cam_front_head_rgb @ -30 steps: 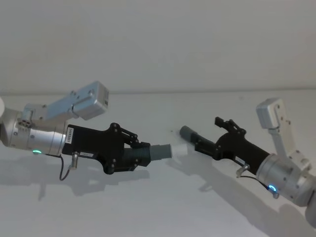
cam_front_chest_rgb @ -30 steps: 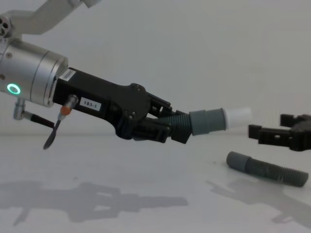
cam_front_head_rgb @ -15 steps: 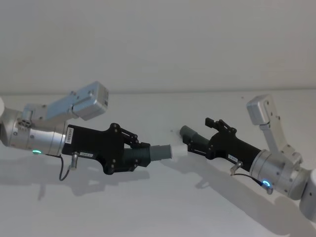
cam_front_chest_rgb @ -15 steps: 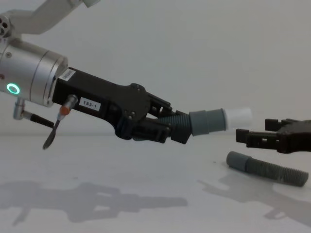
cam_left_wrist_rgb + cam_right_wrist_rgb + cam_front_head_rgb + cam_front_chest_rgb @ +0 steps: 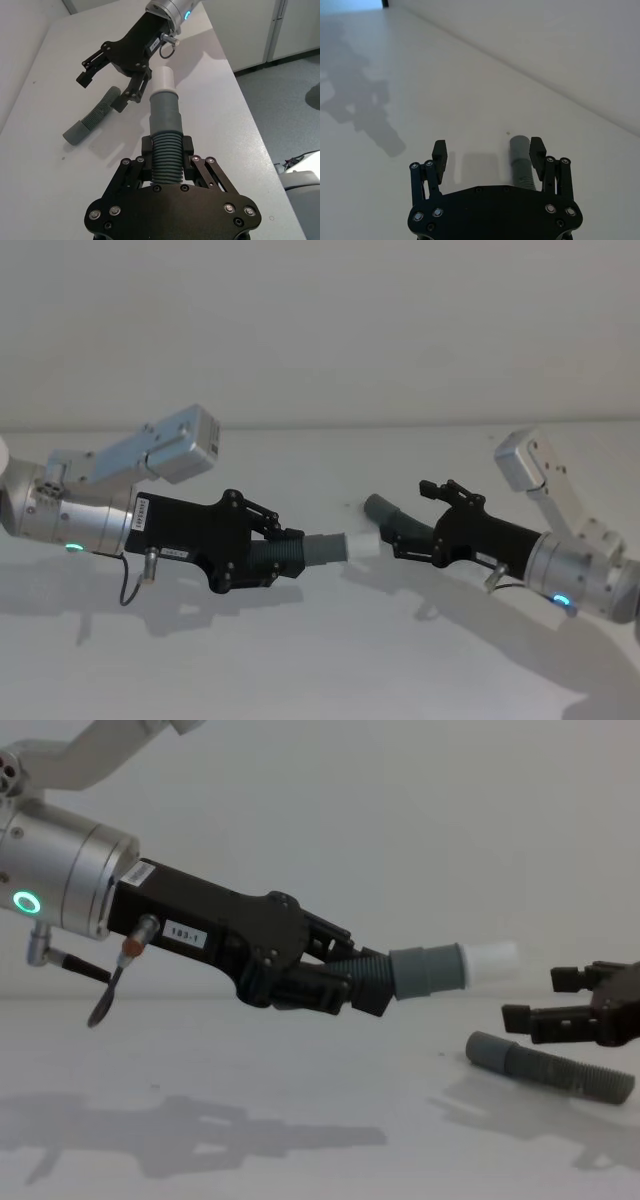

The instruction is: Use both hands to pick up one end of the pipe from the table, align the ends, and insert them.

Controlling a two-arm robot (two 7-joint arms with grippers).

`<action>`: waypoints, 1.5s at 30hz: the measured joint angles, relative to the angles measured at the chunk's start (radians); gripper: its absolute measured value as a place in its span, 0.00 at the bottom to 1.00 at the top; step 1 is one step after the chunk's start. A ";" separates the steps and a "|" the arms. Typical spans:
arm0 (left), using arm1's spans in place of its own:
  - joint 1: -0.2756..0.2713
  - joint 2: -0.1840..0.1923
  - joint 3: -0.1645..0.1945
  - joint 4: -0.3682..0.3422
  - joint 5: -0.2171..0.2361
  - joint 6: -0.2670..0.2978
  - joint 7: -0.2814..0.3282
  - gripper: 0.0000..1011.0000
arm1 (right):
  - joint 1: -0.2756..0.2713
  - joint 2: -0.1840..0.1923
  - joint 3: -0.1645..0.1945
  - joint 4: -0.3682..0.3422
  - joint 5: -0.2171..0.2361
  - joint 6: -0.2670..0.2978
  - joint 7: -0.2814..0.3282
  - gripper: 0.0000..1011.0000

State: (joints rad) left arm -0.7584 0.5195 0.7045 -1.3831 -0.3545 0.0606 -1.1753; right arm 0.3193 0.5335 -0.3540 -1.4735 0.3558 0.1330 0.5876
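Side-on, the chest view reveals the left claw clamping the short ribbed hose aloft, while at four o'clock the long hose lies on the bench under the wide-open right claw.

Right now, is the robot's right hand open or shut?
Open: the right hand has its fingers wide apart, over the longer hose piece lying on the table.

Light soft, from above. Diffuse shadows on table below left gripper and right gripper. Tip ahead of left gripper pales into wall.
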 joint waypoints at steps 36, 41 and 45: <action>0.000 0.000 0.000 0.000 0.000 0.000 0.000 0.30 | 0.154 -0.009 -0.083 0.239 -0.025 -0.058 0.086 0.99; 0.000 0.000 0.000 0.000 0.000 0.000 0.000 0.30 | 0.179 -0.034 -0.091 0.297 -0.022 -0.084 0.084 0.99; 0.000 0.000 0.000 0.000 0.000 0.000 0.000 0.30 | 0.196 -0.051 -0.096 0.336 -0.018 -0.097 0.085 0.99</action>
State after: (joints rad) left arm -0.7583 0.5194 0.7044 -1.3831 -0.3544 0.0607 -1.1753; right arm 0.5157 0.4829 -0.4503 -1.1375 0.3381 0.0364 0.6725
